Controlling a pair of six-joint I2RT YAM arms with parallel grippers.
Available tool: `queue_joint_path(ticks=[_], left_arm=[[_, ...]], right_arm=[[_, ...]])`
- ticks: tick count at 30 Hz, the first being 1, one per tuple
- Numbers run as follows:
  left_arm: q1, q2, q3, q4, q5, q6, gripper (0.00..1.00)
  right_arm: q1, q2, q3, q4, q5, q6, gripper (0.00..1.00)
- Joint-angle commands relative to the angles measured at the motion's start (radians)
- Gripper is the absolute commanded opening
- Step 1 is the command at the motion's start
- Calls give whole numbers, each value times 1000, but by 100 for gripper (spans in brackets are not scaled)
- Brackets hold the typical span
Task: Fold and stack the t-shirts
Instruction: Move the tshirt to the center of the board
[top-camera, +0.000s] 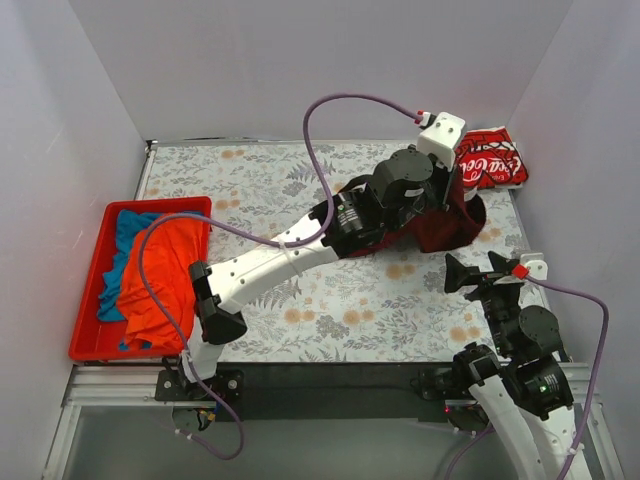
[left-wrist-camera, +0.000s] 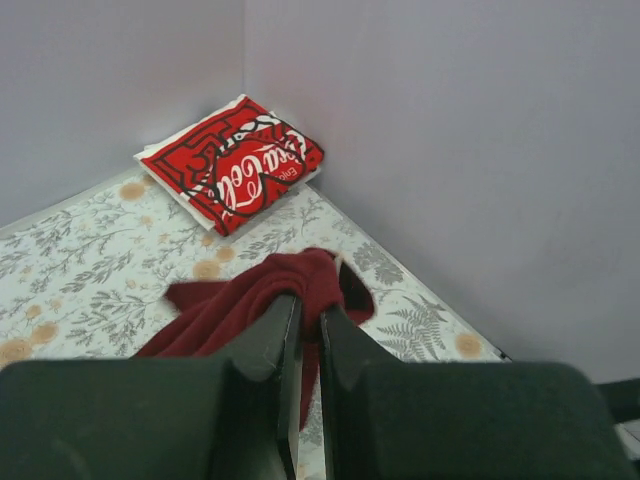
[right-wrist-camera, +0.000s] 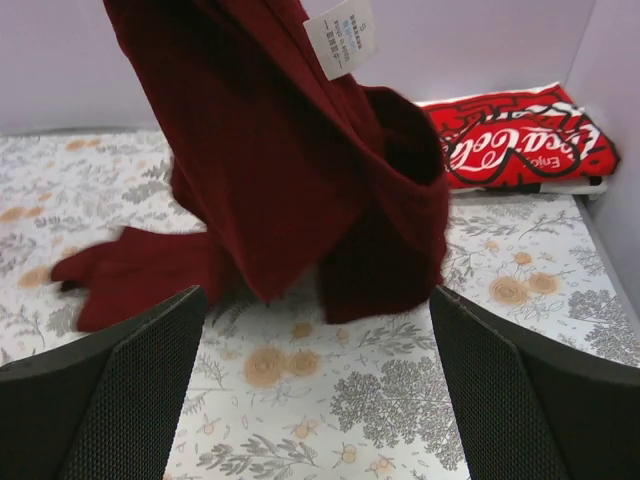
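Note:
My left gripper (left-wrist-camera: 309, 312) is shut on the dark maroon t-shirt (left-wrist-camera: 240, 300) and holds it lifted, so it hangs with its lower part trailing on the table (top-camera: 445, 228). In the right wrist view the maroon shirt (right-wrist-camera: 290, 180) hangs just ahead, a white label (right-wrist-camera: 342, 38) showing. The red Coca-Cola shirt (top-camera: 488, 160) lies folded in the far right corner (left-wrist-camera: 235, 165). My right gripper (top-camera: 478, 272) is open and empty, high over the table just in front of the hanging shirt. Orange (top-camera: 160, 270) and blue (top-camera: 122, 250) shirts lie bunched in the bin.
A red plastic bin (top-camera: 92, 290) stands at the left edge of the floral table (top-camera: 330, 310). Grey walls close in the back and both sides. The left arm (top-camera: 290, 255) stretches diagonally across the table's middle.

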Motion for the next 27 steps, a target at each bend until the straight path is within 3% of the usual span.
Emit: queue_joint_path(ticks=[1,6,9,11,12,15,21,27], left_arm=[[24,-165,-36,79,36,64,0],[55,-343,-362,211,-108,164,0],[113,-446,-574,208,-122,120,0],[167,-551,-814,229,-120,75,1],[188,-552,-815,229,-120,57,2],[300,-605,-1036,264,-94,9,5],[363,-582,-1203,234,-152,-2,6],[371,-667,-1351,226,-181,-18,6]], right_arm=[[5,-50,-5,35,88,15,99],[4,-104,21,32,-4,6,98],[7,-93,76,-10,-73,10,98],[7,-37,117,-55,-126,6,99],[7,-37,128,-55,-145,7,98],[7,52,147,-87,-212,9,98],[7,308,168,-98,-377,47,98],[5,551,158,-115,-307,130,99]])
